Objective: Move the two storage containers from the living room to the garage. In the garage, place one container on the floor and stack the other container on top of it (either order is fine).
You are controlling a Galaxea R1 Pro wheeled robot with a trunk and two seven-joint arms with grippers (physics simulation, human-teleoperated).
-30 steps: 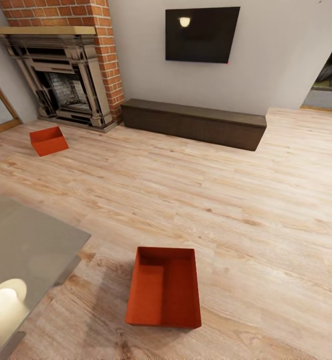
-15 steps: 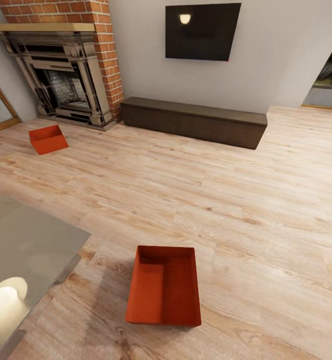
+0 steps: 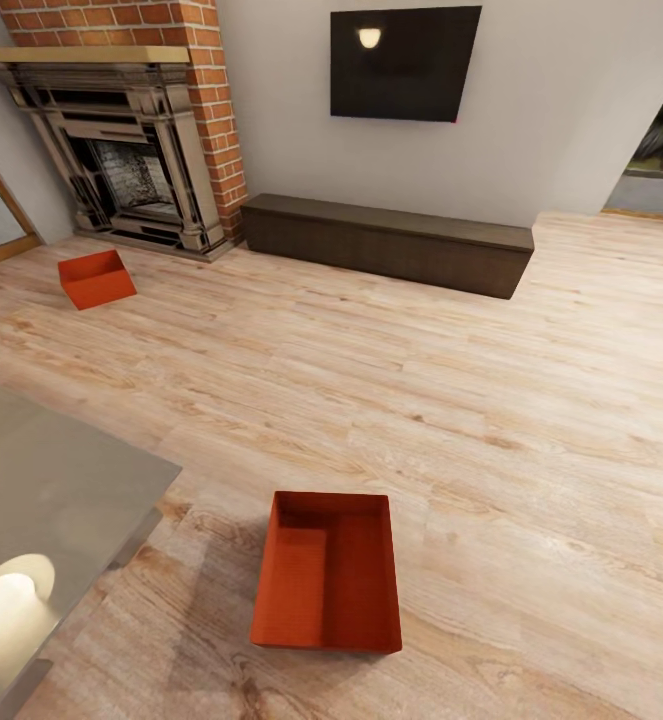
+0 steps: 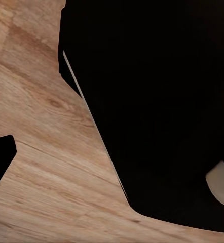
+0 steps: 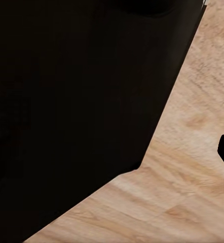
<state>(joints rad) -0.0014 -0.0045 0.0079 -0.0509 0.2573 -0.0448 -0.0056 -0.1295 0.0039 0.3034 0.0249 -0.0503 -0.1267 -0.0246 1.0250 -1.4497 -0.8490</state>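
No writing, label, brand, number or sign can be read on anything here. The black TV [image 3: 404, 64] in the upper middle of the head view has a blank screen with one pale light spot, and the two orange-red containers, one at lower centre [image 3: 328, 572] and one at upper left [image 3: 95, 278], have plain walls.
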